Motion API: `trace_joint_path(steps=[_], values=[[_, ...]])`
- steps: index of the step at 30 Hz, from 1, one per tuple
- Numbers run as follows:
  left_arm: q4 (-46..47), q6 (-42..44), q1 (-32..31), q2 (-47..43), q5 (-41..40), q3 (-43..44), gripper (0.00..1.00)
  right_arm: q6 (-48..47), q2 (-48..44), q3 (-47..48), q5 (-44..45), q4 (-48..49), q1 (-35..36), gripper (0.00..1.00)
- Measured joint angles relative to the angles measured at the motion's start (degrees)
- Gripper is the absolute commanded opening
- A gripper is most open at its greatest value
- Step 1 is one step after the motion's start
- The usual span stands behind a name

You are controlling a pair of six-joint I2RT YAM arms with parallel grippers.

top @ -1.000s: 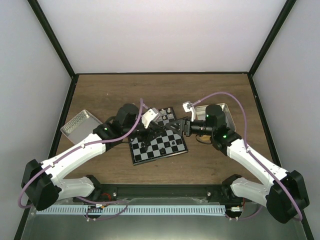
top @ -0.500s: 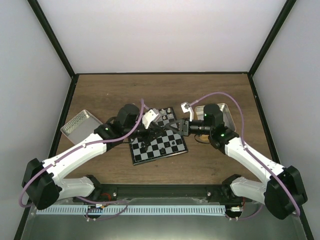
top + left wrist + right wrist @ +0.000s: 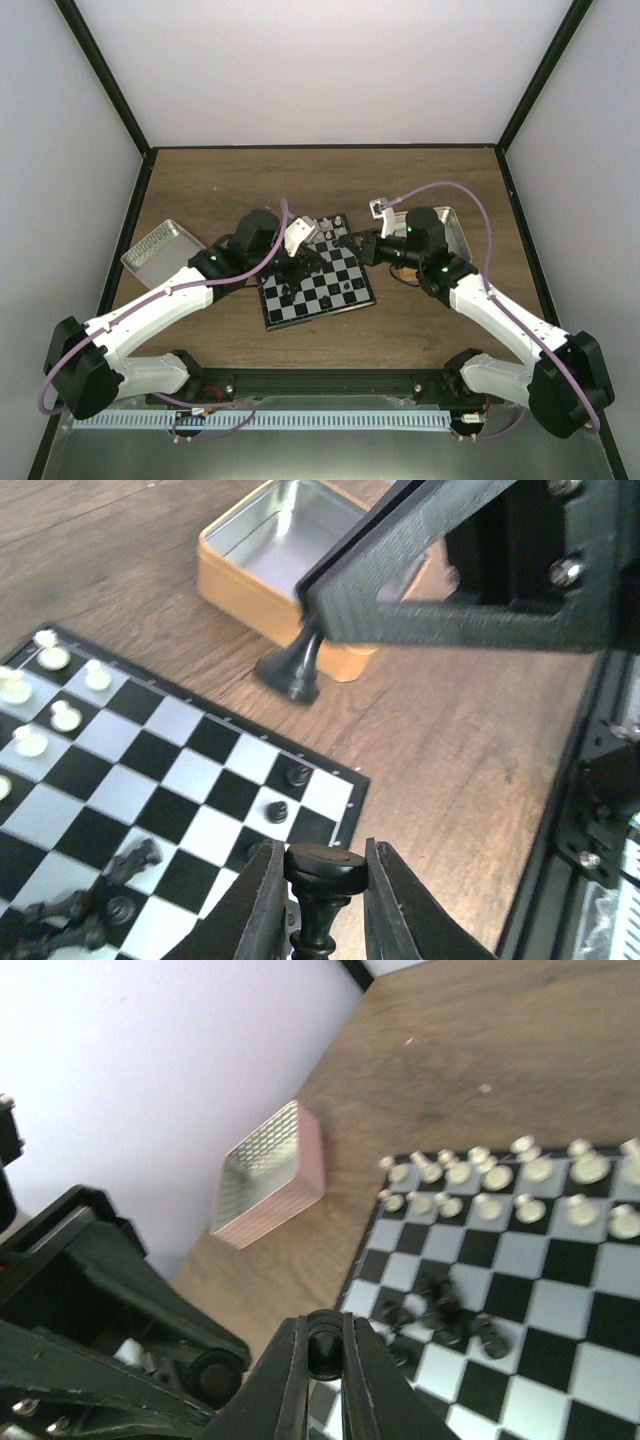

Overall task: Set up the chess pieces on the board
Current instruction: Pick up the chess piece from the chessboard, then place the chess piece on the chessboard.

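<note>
A brown wooden surface (image 3: 300, 185) is seen enclosed by pale walls. From its near edge the left arm (image 3: 150, 310) and the right arm (image 3: 500, 315) are stretched inward, so that both wrists are brought close together over the board (image 3: 318, 290). The board is laid slightly askew at the middle of the surface. Two metal tins are set on the surface, well apart. A ribbed tin (image 3: 158, 250) lies to the left of the board. An open tin (image 3: 240, 590) with an orange wall lies to its right and is partly covered by the right arm.

The left pincer (image 3: 322, 898) is held high over the board. Its fingers (image 3: 262, 905) are pressed onto the flat-topped black piece (image 3: 322, 865), which is pinched upright by its head. The right pincer (image 3: 322, 1360) is closed on the wide-footed black piece (image 3: 293, 670). That piece is gripped at its top and hung foot-down high over the board.

On the board, the white pieces (image 3: 500, 1175) are stood in two rows along the far edge. Most of the other black chess pieces (image 3: 440, 1320) are left lying in a loose heap on the squares. Two black pawns (image 3: 297, 775) are stood upright near the corner toward the open tin.
</note>
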Motion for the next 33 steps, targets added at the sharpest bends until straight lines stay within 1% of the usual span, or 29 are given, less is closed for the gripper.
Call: trace_joint_path(steps=[4, 7, 10, 14, 19, 25, 33], values=[[-1.81, -1.22, 0.00, -0.02, -5.05, 0.00, 0.15, -3.58, 0.02, 0.52, 7.26, -1.20, 0.48, 0.01], [-3.89, -2.89, 0.00, -0.42, -11.04, 0.04, 0.15, -6.27, 0.15, 0.52, 12.90, -2.34, 2.01, 0.01], [-5.88, -4.83, 0.00, -2.51, -18.84, 0.15, 0.16, -9.11, 0.55, 0.52, 19.43, -3.10, 6.32, 0.01], [-6.64, -7.19, 0.00, -7.61, -29.46, 0.57, 0.17, -11.93, 1.66, 0.52, 26.56, -3.98, 13.20, 0.01], [-5.22, -9.11, 0.00, -12.37, -37.53, 0.68, 0.18, -13.97, 4.13, 0.52, 32.85, -4.70, 19.41, 0.01], [-4.50, -11.08, 0.00, -13.27, -41.59, 0.44, 0.18, -16.02, 7.41, 0.55, 39.19, -5.60, 23.56, 0.01], [-4.17, -12.96, 0.00, -12.50, -41.44, -0.68, 0.18, -17.44, 9.03, 0.59, 45.00, -6.60, 25.73, 0.01]])
